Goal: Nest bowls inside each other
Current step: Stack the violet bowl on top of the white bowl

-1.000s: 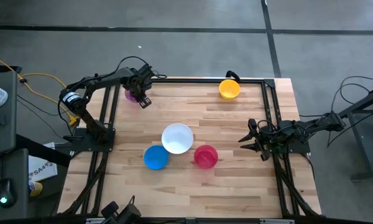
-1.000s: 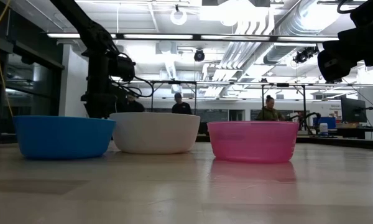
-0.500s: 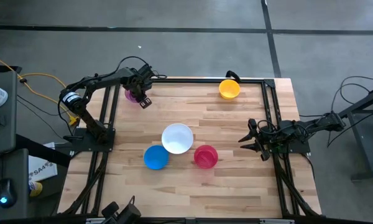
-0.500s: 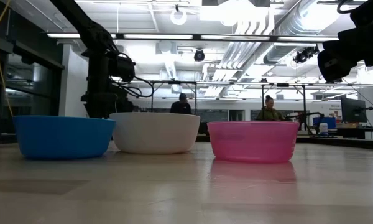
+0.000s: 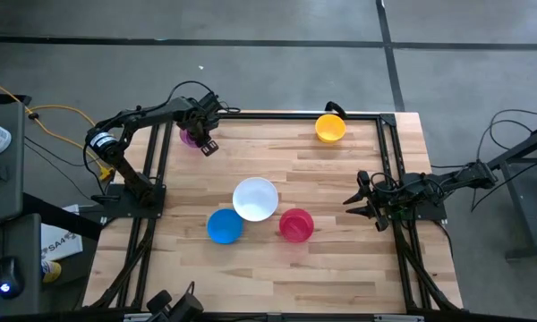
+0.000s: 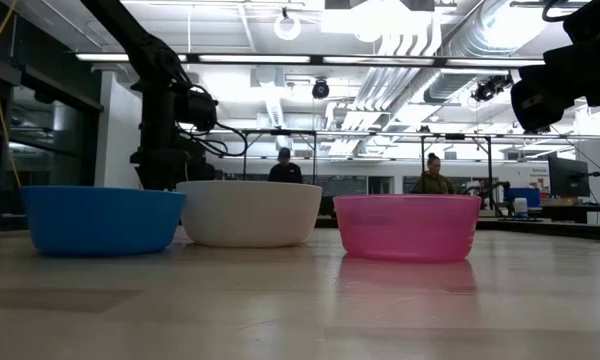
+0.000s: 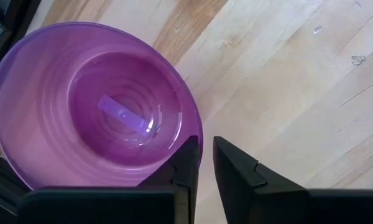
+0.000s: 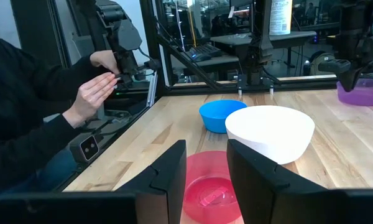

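A purple bowl (image 5: 190, 137) stands upright at the table's far left corner, with my left gripper (image 7: 206, 155) pointing down over its rim. One finger is over the inside of the purple bowl (image 7: 93, 106) and one stands outside, a narrow gap between them. The white bowl (image 5: 255, 199), the blue bowl (image 5: 224, 225) and the red bowl (image 5: 295, 224) stand close together on their bases at mid-table. The yellow-orange bowl (image 5: 329, 128) stands at the far edge. My right gripper (image 5: 351, 201) waits open and level at the right edge. My left gripper straddles the purple bowl's rim (image 7: 198, 134) from above, on the side toward mid-table. A strip of bare wood shows between the rim and the outer finger (image 7: 236, 171). The inner finger (image 7: 185, 163) covers the rim; whether it touches, I cannot tell.
A black frame rail (image 5: 277, 114) runs along the table's far edge and down both sides. Bare wood lies between the purple bowl and the group of three bowls. Beyond the table's edge a person's hands (image 8: 99, 87) work at another device.
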